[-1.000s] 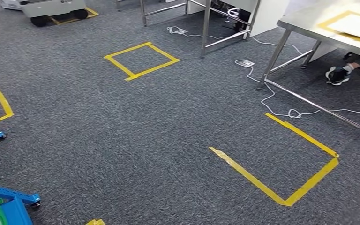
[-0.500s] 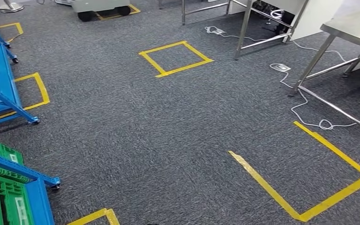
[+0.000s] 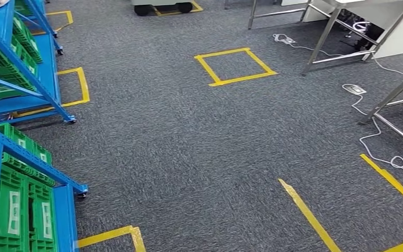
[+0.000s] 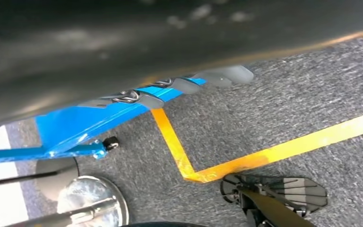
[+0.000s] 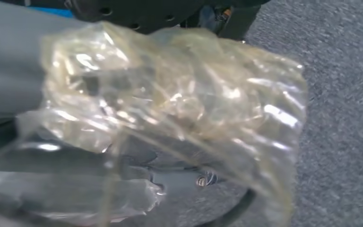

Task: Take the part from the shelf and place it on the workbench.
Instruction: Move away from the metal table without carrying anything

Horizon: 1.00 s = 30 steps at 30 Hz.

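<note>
grey carpet (image 3: 189, 147), blue shelf (image 3: 10, 157) beside — right robot hand (image 5: 23, 94) clamped on bagged part (image 5: 170, 118); left robot hand (image 4: 179, 85) unclear. carrying step — next, reach the shelf.

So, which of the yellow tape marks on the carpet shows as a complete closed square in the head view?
The tape square in the upper middle, left of the steel table legs. All four of its sides are in view; the other tape marks run out of the picture or behind the blue shelves.
</note>
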### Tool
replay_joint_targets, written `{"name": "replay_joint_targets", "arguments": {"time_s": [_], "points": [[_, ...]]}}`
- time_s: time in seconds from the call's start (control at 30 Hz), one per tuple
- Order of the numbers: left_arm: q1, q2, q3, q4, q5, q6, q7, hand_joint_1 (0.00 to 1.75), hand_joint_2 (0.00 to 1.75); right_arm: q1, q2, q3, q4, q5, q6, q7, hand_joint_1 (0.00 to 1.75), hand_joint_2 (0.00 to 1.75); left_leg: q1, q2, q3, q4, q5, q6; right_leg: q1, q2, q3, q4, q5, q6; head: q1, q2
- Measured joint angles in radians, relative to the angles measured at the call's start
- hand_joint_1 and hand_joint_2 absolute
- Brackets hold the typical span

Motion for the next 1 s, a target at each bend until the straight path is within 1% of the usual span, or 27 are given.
{"name": "replay_joint_targets", "arguments": {"time_s": [0.03,0.07,0.1,0.13,0.17,0.23,0.27,0.33,0.37,0.4,0.43,0.47,0.5,0.53,0.57,0.6,0.63,0.67,0.7,0.73,0.77,0.83,0.87,0.9,0.93,0.97,1.0], "points": [[0.000,-0.001,0.002,0.000,0.000,-0.001,0.000,0.00,0.00,0.000,0.000,0.000,0.000,0.001,0.001,0.000,0.00,0.00,0.000,-0.013,0.003,0.000,-0.001,-0.001,0.000,0.005,0.017,-0.050,0.040,-0.002,0.000,0.000],[0.000,-0.002,0.003,-0.001,-0.001,-0.001,0.000,0.00,0.00,0.000,0.000,0.000,0.000,0.001,0.001,0.000,0.00,0.00,0.000,-0.026,0.005,0.000,-0.003,-0.004,-0.002,0.022,0.043,-0.120,0.084,-0.005,0.000,0.000],[-0.001,-0.003,0.004,-0.002,-0.001,-0.001,0.000,0.00,0.00,0.000,0.000,-0.001,0.000,0.002,0.002,-0.001,0.00,0.00,-0.001,-0.038,0.006,0.003,-0.005,-0.007,-0.004,0.042,0.070,-0.185,0.113,-0.007,0.000,0.000],[-0.002,-0.004,0.004,-0.003,-0.002,-0.001,0.000,0.00,0.00,0.000,0.000,-0.001,0.000,0.003,0.002,-0.001,0.00,0.00,-0.002,-0.049,0.005,0.004,-0.006,-0.012,-0.005,0.058,0.089,-0.231,0.130,-0.009,0.000,0.000],[-0.002,-0.005,0.004,-0.003,-0.003,-0.001,0.000,0.00,0.00,-0.001,0.000,-0.002,0.000,0.004,0.002,-0.001,0.00,0.00,-0.002,-0.059,0.003,0.005,-0.006,-0.017,-0.005,0.070,0.100,-0.255,0.135,-0.012,0.000,0.000],[0.001,-0.006,0.007,-0.004,-0.005,-0.001,-0.001,0.00,0.00,-0.003,0.000,-0.002,0.000,0.007,0.003,-0.002,0.00,0.00,0.001,-0.077,-0.002,0.005,-0.004,-0.030,-0.003,0.059,0.107,-0.261,0.133,-0.019,0.000,0.000],[0.003,-0.006,0.008,-0.005,-0.006,-0.001,-0.001,0.00,0.00,-0.004,0.000,-0.003,0.000,0.008,0.003,-0.003,0.00,0.00,0.002,-0.068,-0.006,0.010,-0.009,-0.035,-0.003,0.049,0.110,-0.263,0.135,-0.025,0.000,0.000],[0.004,-0.006,0.010,-0.006,-0.009,-0.001,-0.001,0.00,0.00,-0.005,0.000,-0.003,0.000,0.010,0.003,-0.005,0.00,0.00,0.001,-0.024,-0.032,0.067,-0.046,-0.044,-0.004,0.026,0.114,-0.270,0.139,-0.035,-0.006,0.000],[0.002,-0.006,0.010,-0.007,-0.010,-0.001,-0.001,0.00,0.00,-0.004,0.000,-0.004,0.000,0.010,0.003,-0.005,0.00,0.00,0.001,0.004,-0.060,0.126,-0.079,-0.047,-0.003,0.012,0.115,-0.271,0.138,-0.039,-0.008,0.000],[0.001,-0.006,0.010,-0.008,-0.010,-0.001,-0.001,0.00,0.00,-0.003,0.000,-0.004,0.000,0.011,0.003,-0.006,0.00,0.00,0.001,0.018,-0.093,0.194,-0.111,-0.050,-0.001,-0.002,0.116,-0.270,0.136,-0.042,-0.010,0.000],[0.000,-0.007,0.010,-0.008,-0.010,-0.001,-0.001,0.00,0.00,-0.003,0.000,-0.004,0.000,0.011,0.003,-0.005,0.00,0.00,0.002,0.024,-0.121,0.252,-0.133,-0.052,0.000,-0.016,0.116,-0.270,0.134,-0.044,-0.010,0.000],[0.001,-0.007,0.010,-0.009,-0.011,-0.001,-0.001,0.00,0.00,-0.003,0.000,-0.004,0.000,0.011,0.003,-0.005,0.00,0.00,0.003,0.027,-0.138,0.285,-0.137,-0.054,0.002,-0.028,0.118,-0.270,0.132,-0.045,-0.010,0.000],[0.003,-0.007,0.010,-0.009,-0.011,-0.001,-0.001,0.00,0.00,-0.004,0.000,-0.004,0.000,0.011,0.003,-0.005,0.00,0.00,0.004,0.029,-0.136,0.281,-0.121,-0.054,0.003,-0.040,0.119,-0.270,0.130,-0.045,-0.010,0.000],[0.004,-0.008,0.010,-0.009,-0.011,-0.001,-0.001,0.00,0.00,-0.004,0.000,-0.004,0.000,0.011,0.003,-0.005,0.00,0.00,0.004,0.034,-0.114,0.239,-0.089,-0.053,0.004,-0.050,0.123,-0.270,0.127,-0.044,-0.010,0.000],[0.005,-0.008,0.010,-0.009,-0.011,-0.001,-0.001,0.00,0.00,-0.005,0.000,-0.004,0.000,0.011,0.003,-0.005,0.00,0.00,0.003,0.047,-0.080,0.172,-0.051,-0.049,0.004,-0.060,0.126,-0.270,0.123,-0.043,-0.010,0.000],[0.004,-0.008,0.010,-0.010,-0.011,-0.001,-0.001,0.00,0.00,-0.005,0.000,-0.004,0.000,0.011,0.003,-0.005,0.00,0.00,-0.001,0.067,-0.046,0.105,-0.025,-0.045,0.007,-0.069,0.129,-0.270,0.118,-0.040,-0.010,0.000],[0.003,-0.008,0.010,-0.011,-0.011,-0.001,-0.001,0.00,0.00,-0.005,0.000,-0.004,0.000,0.011,0.003,-0.005,0.00,0.00,-0.005,0.083,-0.019,0.054,-0.010,-0.039,0.009,-0.077,0.132,-0.269,0.113,-0.036,-0.010,0.000],[0.001,-0.008,0.010,-0.011,-0.011,-0.001,-0.001,0.00,0.00,-0.006,0.000,-0.004,0.000,0.011,0.004,-0.005,0.00,0.00,-0.009,0.093,-0.006,0.025,-0.006,-0.033,0.011,-0.086,0.133,-0.269,0.109,-0.031,-0.010,0.000],[0.000,-0.009,0.010,-0.012,-0.011,-0.001,-0.001,0.00,0.00,-0.007,0.000,-0.004,0.000,0.011,0.004,-0.005,0.00,0.00,-0.013,0.094,-0.003,0.016,-0.011,-0.027,0.012,-0.094,0.136,-0.270,0.106,-0.026,-0.010,0.000],[0.002,-0.009,0.010,-0.013,-0.011,-0.001,-0.001,0.00,0.00,-0.008,0.000,-0.004,0.000,0.011,0.004,-0.005,0.00,0.00,-0.013,0.085,-0.004,0.013,-0.009,-0.021,0.011,-0.102,0.142,-0.271,0.105,-0.020,-0.010,0.000],[0.004,-0.009,0.011,-0.013,-0.011,-0.001,-0.001,0.00,0.00,-0.010,0.000,-0.004,0.000,0.011,0.004,-0.005,0.00,0.00,-0.013,0.077,-0.003,0.009,-0.007,-0.014,0.009,-0.097,0.145,-0.269,0.101,-0.015,-0.010,0.000],[0.006,-0.009,0.011,-0.015,-0.011,-0.001,-0.001,0.00,0.00,-0.010,0.000,-0.004,0.000,0.011,0.004,-0.006,0.00,0.00,-0.009,0.060,0.000,0.000,0.000,-0.002,0.005,-0.057,0.131,-0.225,0.068,-0.006,-0.007,0.000],[0.006,-0.010,0.012,-0.016,-0.011,-0.001,-0.001,0.00,0.00,-0.009,0.000,-0.004,0.000,0.012,0.004,-0.006,0.00,0.00,-0.007,0.051,0.001,-0.002,0.003,0.002,0.003,-0.029,0.105,-0.172,0.037,-0.003,-0.005,0.000],[0.004,-0.010,0.012,-0.017,-0.011,-0.001,-0.001,0.00,0.00,-0.007,0.000,-0.004,0.000,0.012,0.004,-0.006,0.00,0.00,-0.007,0.042,0.000,-0.002,0.003,0.005,0.002,-0.012,0.070,-0.103,0.005,-0.002,-0.003,0.000],[0.004,-0.010,0.012,-0.017,-0.011,-0.001,-0.001,0.00,0.00,-0.006,0.000,-0.004,0.000,0.012,0.004,-0.006,0.00,0.00,-0.007,0.031,0.000,-0.002,0.003,0.005,0.002,-0.005,0.034,-0.035,-0.020,-0.001,-0.003,0.000],[0.004,-0.011,0.012,-0.017,-0.011,-0.001,-0.001,0.00,0.00,-0.005,0.000,-0.004,0.001,0.012,0.004,-0.005,0.00,0.00,-0.007,0.021,0.001,-0.001,0.002,0.006,0.002,-0.003,0.006,0.010,-0.027,0.000,-0.003,0.000],[0.004,-0.011,0.012,-0.017,-0.011,-0.001,-0.001,0.00,0.00,-0.005,0.000,-0.004,0.001,0.012,0.004,-0.005,0.00,0.00,-0.007,0.009,0.003,-0.001,0.001,0.006,0.002,-0.002,-0.006,0.019,-0.013,0.001,-0.003,0.000]]}}
